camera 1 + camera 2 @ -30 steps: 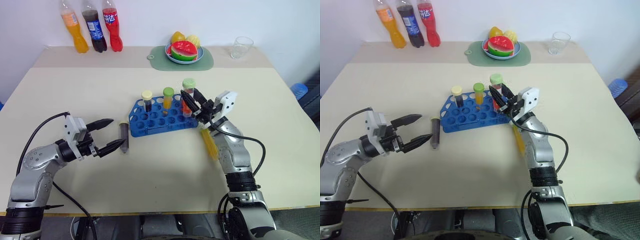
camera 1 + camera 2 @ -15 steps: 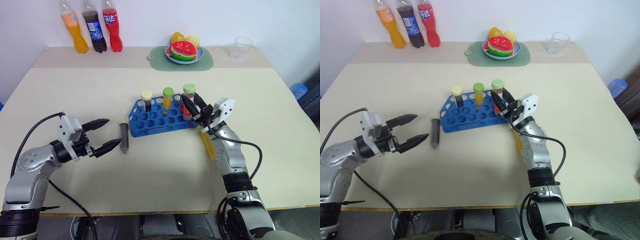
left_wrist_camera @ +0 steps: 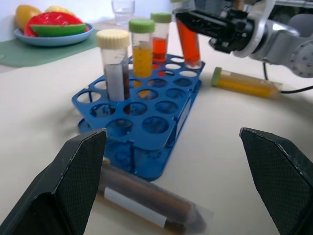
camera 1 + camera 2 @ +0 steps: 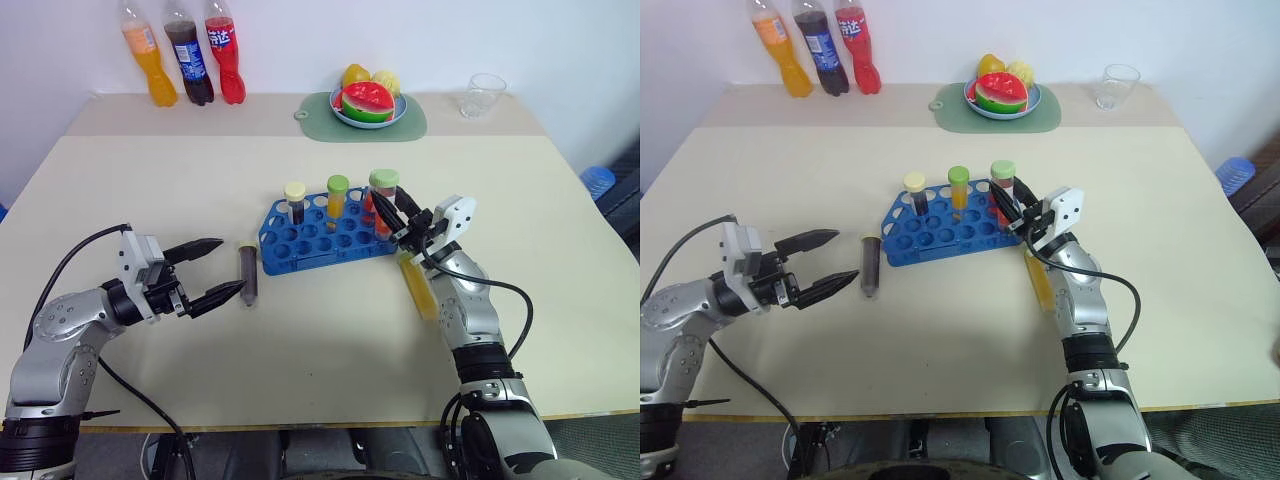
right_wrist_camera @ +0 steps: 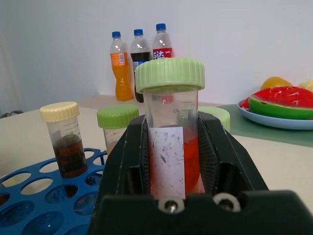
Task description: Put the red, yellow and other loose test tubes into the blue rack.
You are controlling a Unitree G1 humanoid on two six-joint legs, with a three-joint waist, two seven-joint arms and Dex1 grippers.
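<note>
— Right gripper (image 4: 392,222): clamped on the red tube (image 4: 381,203) with the green cap, just right of centre in the head view, held upright at the right end of the blue rack (image 4: 325,236). Seated or not?

— Hard to say; lower end among the rack's rightmost holes, but not released, so counted as not finished. Already standing in the rack at centre frame: a dark tube with cream cap (image 4: 294,202), an orange-yellow tube with green cap (image 4: 337,197) and another red tube with green cap.

— And the left gripper (image 4: 213,269)?

— Fingers spread wide, empty, at lower left, aimed toward the dark brown tube (image 4: 247,273) lying flat on the table (image 4: 150,190) just left of the rack (near the fingertips, not touching).

— Anything else loose?

— A yellow tube (image 4: 416,285) lying flat right of centre, close under the right forearm. So roughly: three in, one being placed, two left.
</note>
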